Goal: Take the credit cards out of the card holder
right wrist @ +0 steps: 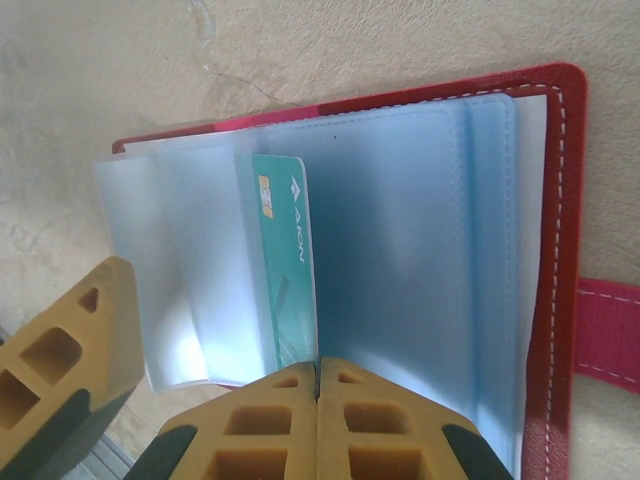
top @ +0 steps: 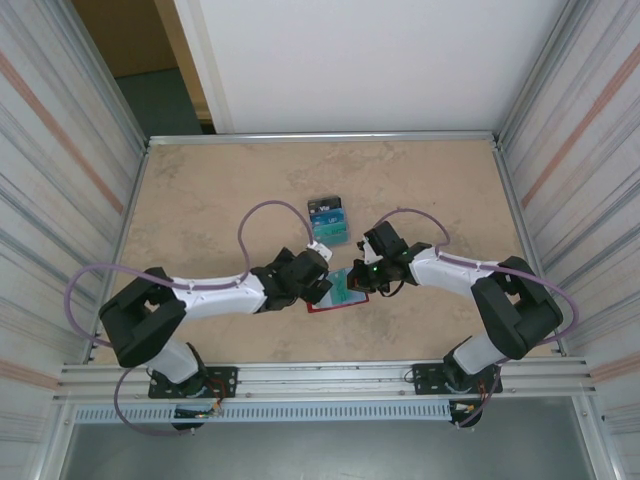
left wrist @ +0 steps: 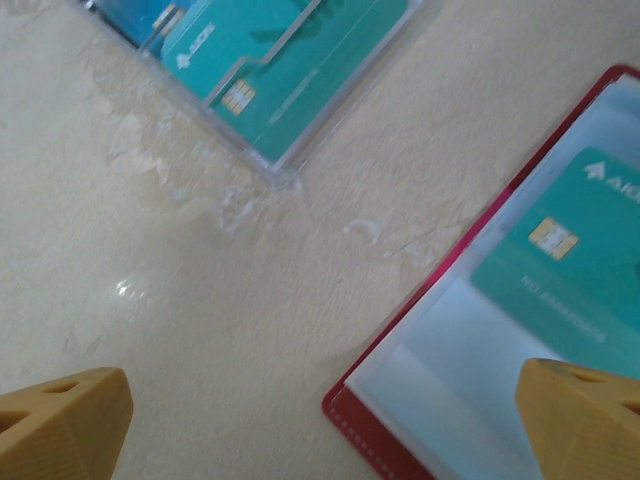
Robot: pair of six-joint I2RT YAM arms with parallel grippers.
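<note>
- card holder [top: 338,292]: lies open at centre of the bench [top: 200,200]; soft, its clear sleeves [right wrist: 400,250] floppy.
- teal card [right wrist: 285,270]: inside a sleeve; stiff, thin, likely slick; best pinched by a short end.
- my left gripper [left wrist: 320,420]: spread wide over the holder's corner.
- my right gripper [right wrist: 318,400]: pressed together at the sleeves' lower edge.
- room: card pile [top: 328,222] near, just above; open bench upper left.

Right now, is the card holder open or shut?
Open. The card holder lies spread on the table, its clear sleeves fanned out, with a teal card showing inside one sleeve.
</note>
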